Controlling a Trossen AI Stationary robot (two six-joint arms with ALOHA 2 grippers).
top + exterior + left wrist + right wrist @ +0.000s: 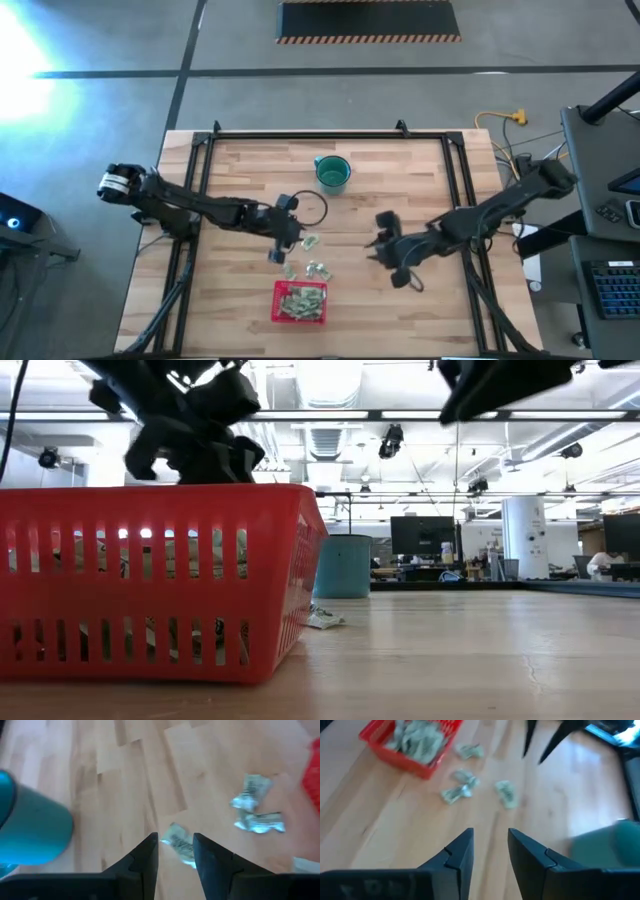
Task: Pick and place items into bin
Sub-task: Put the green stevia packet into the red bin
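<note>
From above: red bin (pixel 300 302) at six o'clock of the table (pixel 240 170), heaped with packets; a few loose packets (pixel 312 268) just off its twelve o'clock wall, one more (pixel 311 242) further up; teal cup (pixel 333 173) at twelve o'clock. Left gripper (pixel 283 247) beside that upper packet; right gripper (pixel 381 248) at three o'clock of the pile, well apart from it. At table height: bin wall (pixel 150 580) filling the near left, one stray packet (pixel 325 620) at its far corner, cup (pixel 345 565) behind. Past the left wrist: fingers (pixel 145 862) parted a little, holding nothing, a single packet (pixel 179 842) lying in line with the gap; two others (pixel 254 810) toward two o'clock. Past the right wrist: fingers (pixel 459 852) likewise a small way apart and empty, over bare wood, loose packets (pixel 462 785) at twelve o'clock, bin (pixel 410 745) at eleven. Risks, probably: so narrow a gap nudging the packet aside rather than straddling it; a thin wrapper slipping out; both arms crowding the same small pile and colliding.
</note>
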